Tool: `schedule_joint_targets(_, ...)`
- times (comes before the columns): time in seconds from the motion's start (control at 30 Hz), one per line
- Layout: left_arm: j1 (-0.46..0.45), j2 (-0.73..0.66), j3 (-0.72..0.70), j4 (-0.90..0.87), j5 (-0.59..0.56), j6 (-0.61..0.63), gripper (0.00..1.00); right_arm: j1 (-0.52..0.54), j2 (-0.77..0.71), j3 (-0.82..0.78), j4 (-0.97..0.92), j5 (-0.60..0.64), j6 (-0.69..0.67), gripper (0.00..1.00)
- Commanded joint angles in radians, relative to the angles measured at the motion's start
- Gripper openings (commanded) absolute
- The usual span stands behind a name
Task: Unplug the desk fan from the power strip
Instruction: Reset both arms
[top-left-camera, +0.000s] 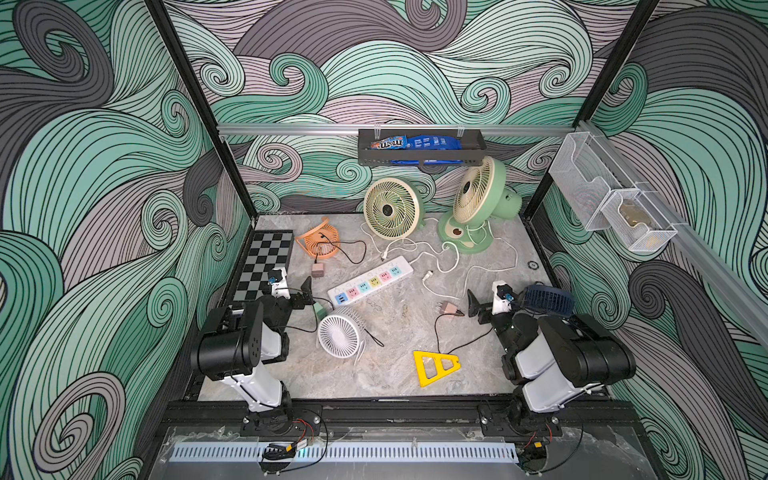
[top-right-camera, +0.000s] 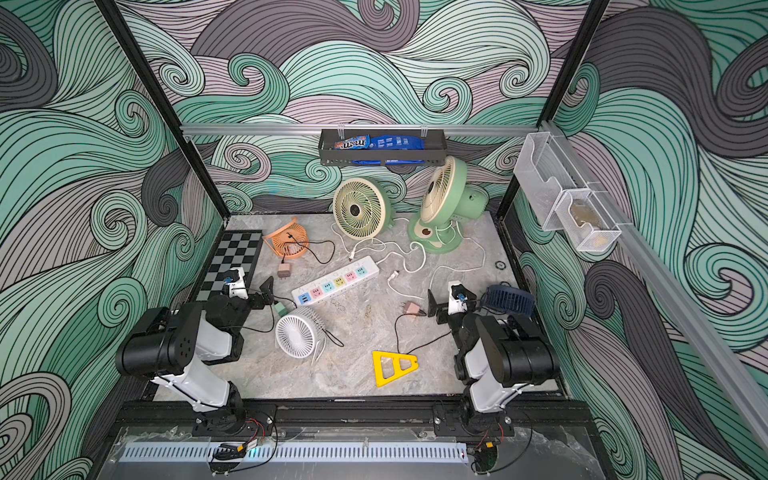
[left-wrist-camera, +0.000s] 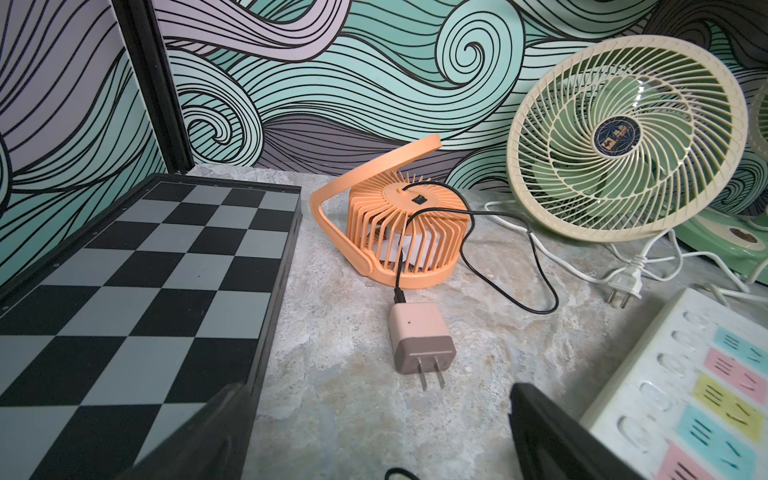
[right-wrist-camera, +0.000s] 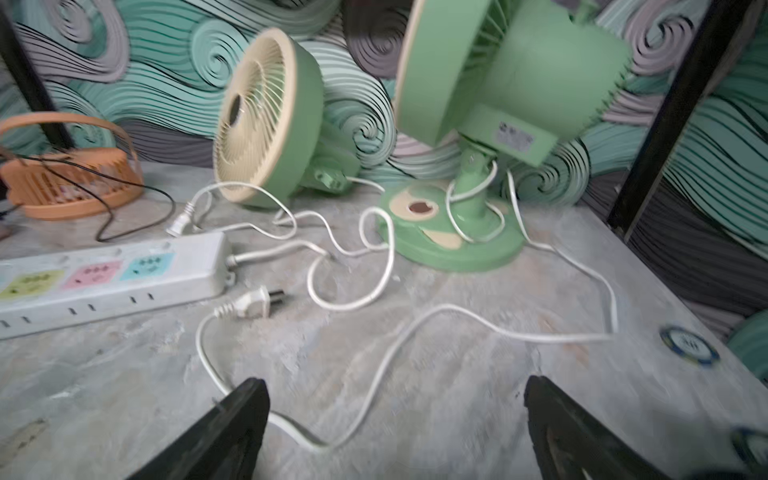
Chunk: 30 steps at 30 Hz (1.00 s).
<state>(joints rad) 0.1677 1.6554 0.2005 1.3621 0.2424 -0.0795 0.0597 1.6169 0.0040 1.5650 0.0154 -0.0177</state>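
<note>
The power strip (top-left-camera: 370, 280) (left-wrist-camera: 685, 395) (right-wrist-camera: 108, 278) lies slantwise mid-table, and no plug shows in its pastel sockets. Behind it stand a cream-grilled desk fan (top-left-camera: 390, 208) and a green pedestal fan (top-left-camera: 478, 203). Their white plugs (top-left-camera: 385, 252) (right-wrist-camera: 253, 303) lie loose on the table. My left gripper (top-left-camera: 308, 296) (left-wrist-camera: 382, 436) is open by the strip's USB end, short of a brown adapter (left-wrist-camera: 419, 345). My right gripper (top-left-camera: 471, 307) (right-wrist-camera: 395, 428) is open low over the table, with a white cord (right-wrist-camera: 374, 374) lying between its fingers, untouched.
An orange fan (top-left-camera: 320, 241), a white fan (top-left-camera: 338, 334) and a navy fan (top-left-camera: 546, 299) sit around. A chessboard (top-left-camera: 264, 266) lies at the left. A yellow triangle (top-left-camera: 434, 365), a pink adapter (top-left-camera: 448, 307) and a green adapter (top-left-camera: 319, 309) lie nearby.
</note>
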Motion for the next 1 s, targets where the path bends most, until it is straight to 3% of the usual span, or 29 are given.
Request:
schedule_joint_targets(0.0, -0.007, 0.009, 0.002, 0.027, -0.008, -0.006, 0.99, -0.007, -0.015, 0.027, 0.201, 0.07, 0.05, 0.99)
schedule_joint_targets(0.07, -0.008, 0.008, 0.002, 0.027, -0.007, -0.006, 0.99, 0.002, -0.015, 0.046, 0.174, 0.049, 0.022, 0.99)
schedule_joint_targets(0.33, -0.008, 0.009, 0.002, 0.026, -0.007, -0.006, 0.99, 0.05, -0.029, 0.167, -0.076, 0.165, -0.003, 0.99)
schedule_joint_targets(0.97, -0.007, 0.009, 0.002, 0.028, -0.007, -0.006, 0.99, 0.067, -0.024, 0.192, -0.113, 0.252, 0.01, 0.99)
